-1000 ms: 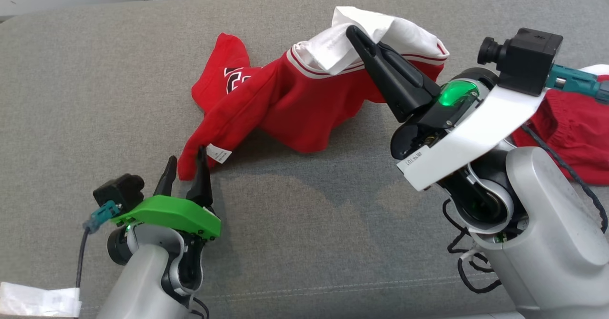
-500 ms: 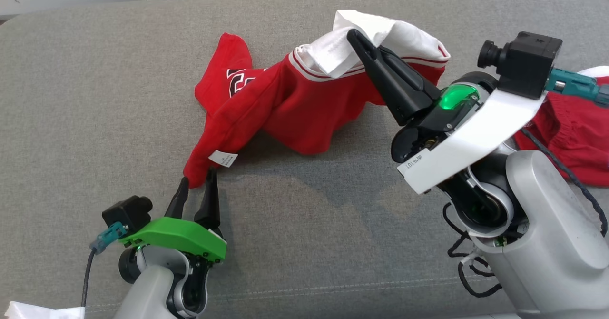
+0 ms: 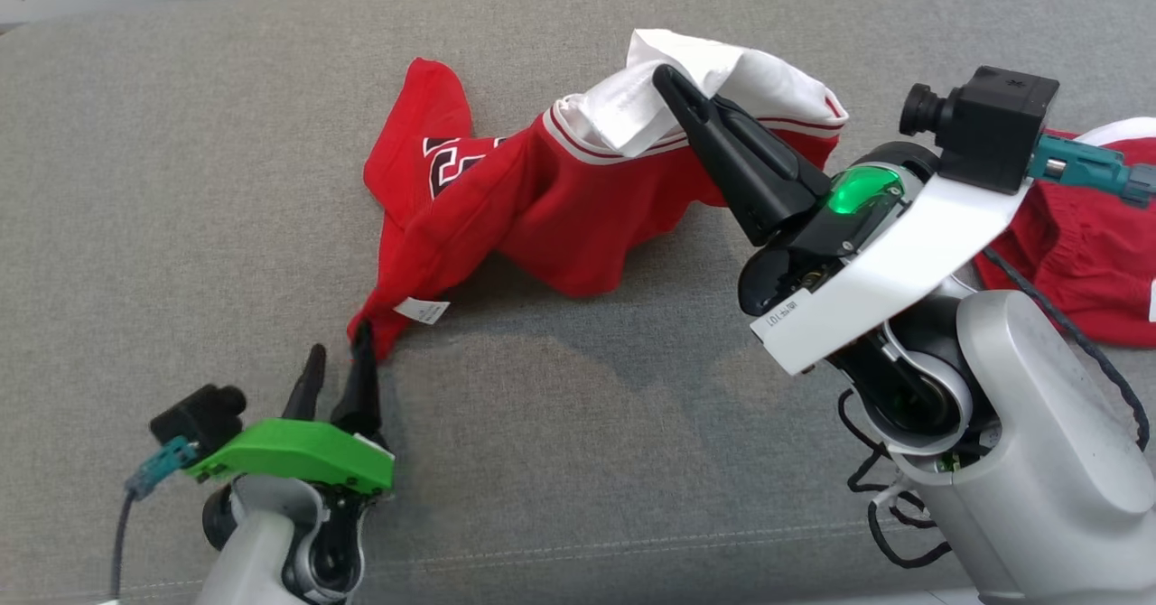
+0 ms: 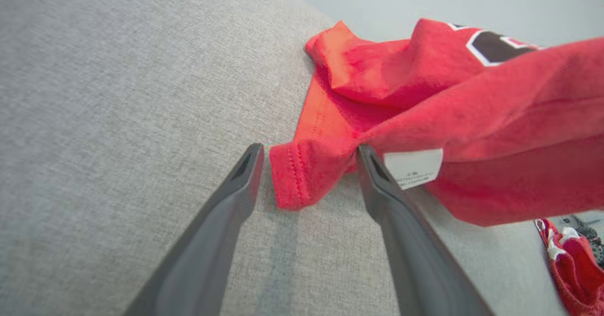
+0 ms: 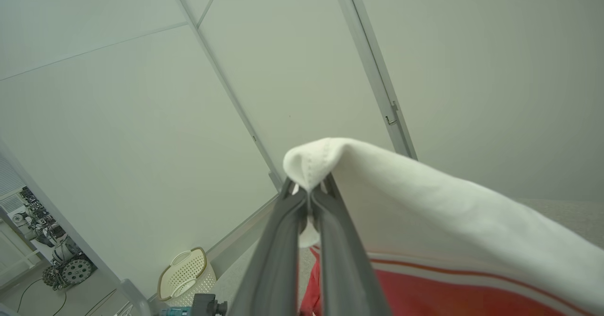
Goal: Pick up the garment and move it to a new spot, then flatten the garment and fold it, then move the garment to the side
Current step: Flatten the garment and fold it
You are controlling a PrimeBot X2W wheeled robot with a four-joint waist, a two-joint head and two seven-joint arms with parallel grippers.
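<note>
Grey upholstered surface (image 3: 163, 181): right gripper (image 3: 666, 77) clamps crumpled red-and-white jersey garment (image 3: 551, 217).
Left gripper (image 3: 340, 343), wide open, has retreated nearer; hem (image 4: 292, 179) ungrasped.

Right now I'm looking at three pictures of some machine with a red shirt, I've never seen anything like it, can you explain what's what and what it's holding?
This is a wheeled robot with two arms, each ending in a two-fingered gripper. The wide picture comes from its head camera, looking down at a grey padded surface. The other two come from wrist cameras looking along each gripper's fingers. On the surface lies a crumpled red and white garment; another red cloth lies at the right edge. The right gripper is shut on the garment's white part, holding it raised. The left gripper is open, with the red hem corner lying between its fingers, not pinched. The right wrist picture also shows a pale laundry basket.
</note>
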